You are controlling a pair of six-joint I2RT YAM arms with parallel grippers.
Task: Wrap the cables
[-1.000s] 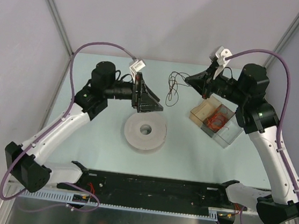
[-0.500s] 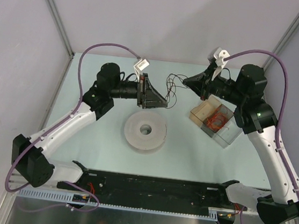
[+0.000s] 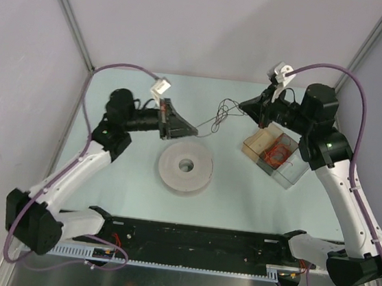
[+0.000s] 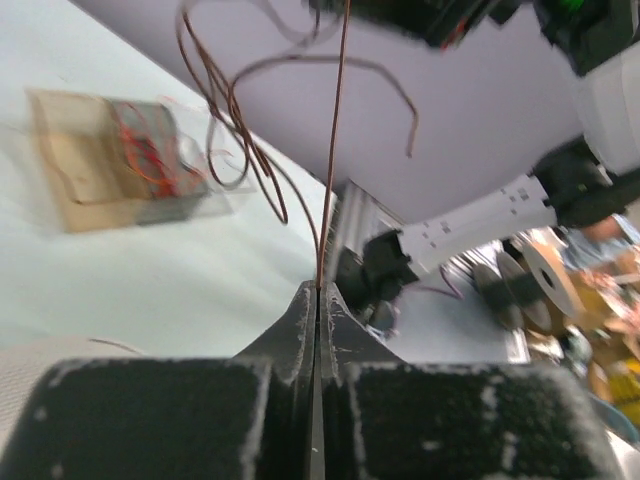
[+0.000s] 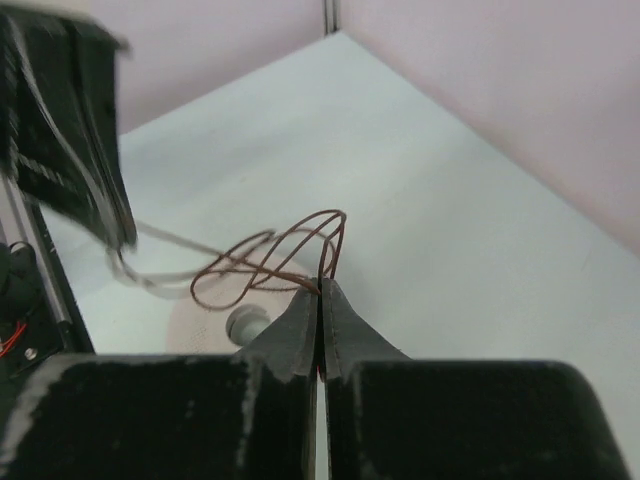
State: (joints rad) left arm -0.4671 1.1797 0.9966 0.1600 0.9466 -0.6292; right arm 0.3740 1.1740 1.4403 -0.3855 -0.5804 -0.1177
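Between left gripper point(image 3: 194, 130) and right gripper point(image 3: 240, 105), both clamped on it, wire point(image 3: 214, 121) runs diagonally; spool point(image 3: 185, 166) nearer left.

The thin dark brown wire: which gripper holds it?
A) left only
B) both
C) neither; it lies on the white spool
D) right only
B: the thin dark brown wire spans between the left gripper and the right gripper, and each wrist view shows shut jaws pinching it.
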